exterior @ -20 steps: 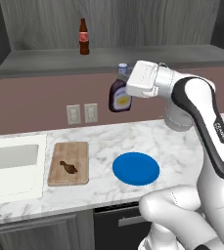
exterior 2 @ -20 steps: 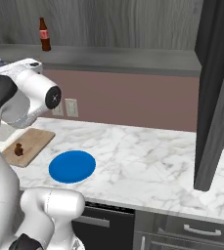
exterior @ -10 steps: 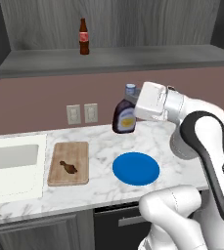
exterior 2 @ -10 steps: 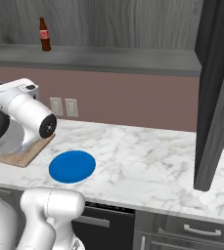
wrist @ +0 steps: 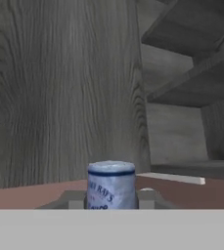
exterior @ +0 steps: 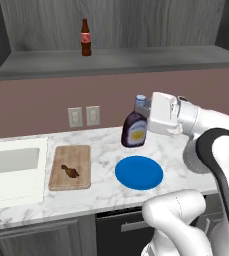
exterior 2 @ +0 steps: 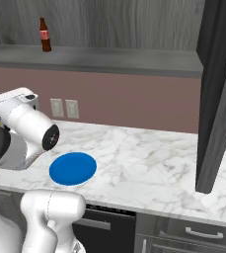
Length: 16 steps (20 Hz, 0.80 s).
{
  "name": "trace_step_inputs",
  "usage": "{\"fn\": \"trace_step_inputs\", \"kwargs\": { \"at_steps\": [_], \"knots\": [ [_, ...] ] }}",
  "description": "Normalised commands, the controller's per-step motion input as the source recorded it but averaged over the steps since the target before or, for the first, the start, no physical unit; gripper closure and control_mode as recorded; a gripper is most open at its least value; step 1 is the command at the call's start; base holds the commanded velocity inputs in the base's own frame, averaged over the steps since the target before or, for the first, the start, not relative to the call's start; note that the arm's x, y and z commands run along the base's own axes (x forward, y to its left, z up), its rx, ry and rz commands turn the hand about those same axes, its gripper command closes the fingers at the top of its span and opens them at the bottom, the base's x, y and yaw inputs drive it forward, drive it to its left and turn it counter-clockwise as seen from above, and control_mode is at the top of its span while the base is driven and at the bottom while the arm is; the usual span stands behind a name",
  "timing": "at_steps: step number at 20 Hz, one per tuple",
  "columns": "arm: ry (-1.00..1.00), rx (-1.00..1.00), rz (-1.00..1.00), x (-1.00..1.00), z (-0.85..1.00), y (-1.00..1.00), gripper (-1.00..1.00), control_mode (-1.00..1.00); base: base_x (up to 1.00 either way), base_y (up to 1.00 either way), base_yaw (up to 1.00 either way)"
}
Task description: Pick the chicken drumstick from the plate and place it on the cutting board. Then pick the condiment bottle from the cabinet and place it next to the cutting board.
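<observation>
**Carrying the condiment bottle down toward the counter, drumstick already on the board.**
Nearest me lies the plate (exterior: 139, 172), bare; I hold the condiment bottle (exterior: 134, 131) upright above the counter (exterior: 106, 150) just behind it, the gripper (exterior: 147, 111) pinching its neck below the cap. I judge that I should swing left, keep it vertical, and lower it onto bare marble between plate and cutting board (exterior: 70, 167), where the chicken drumstick (exterior: 70, 171) rests. Farthest, the cabinet (exterior: 116, 60) carries a slim bottle (exterior: 86, 37).

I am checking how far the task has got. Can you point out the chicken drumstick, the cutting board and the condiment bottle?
chicken drumstick (exterior: 70, 171), left base view, on its thick middle.
cutting board (exterior: 72, 155), left base view, on bare wood above the drumstick.
condiment bottle (exterior: 135, 133), left base view, on its yellow label.
</observation>
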Motion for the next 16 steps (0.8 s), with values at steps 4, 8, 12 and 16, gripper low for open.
{"fn": "trace_step_inputs", "kwargs": {
  "at_steps": [4,8,12,16],
  "knots": [
    [0.00,0.00,0.00,-0.33,-0.20,0.00,1.00,-1.00,0.00,0.00,0.00],
    [0.00,0.00,0.00,-0.33,-0.20,0.00,1.00,-1.00,0.00,0.00,0.00],
    [0.00,0.00,0.00,-0.33,-0.22,0.00,1.00,-1.00,0.00,0.00,0.00],
    [0.00,0.00,0.00,-0.17,-0.32,-0.17,1.00,-1.00,0.00,0.00,0.00]
  ]
}}
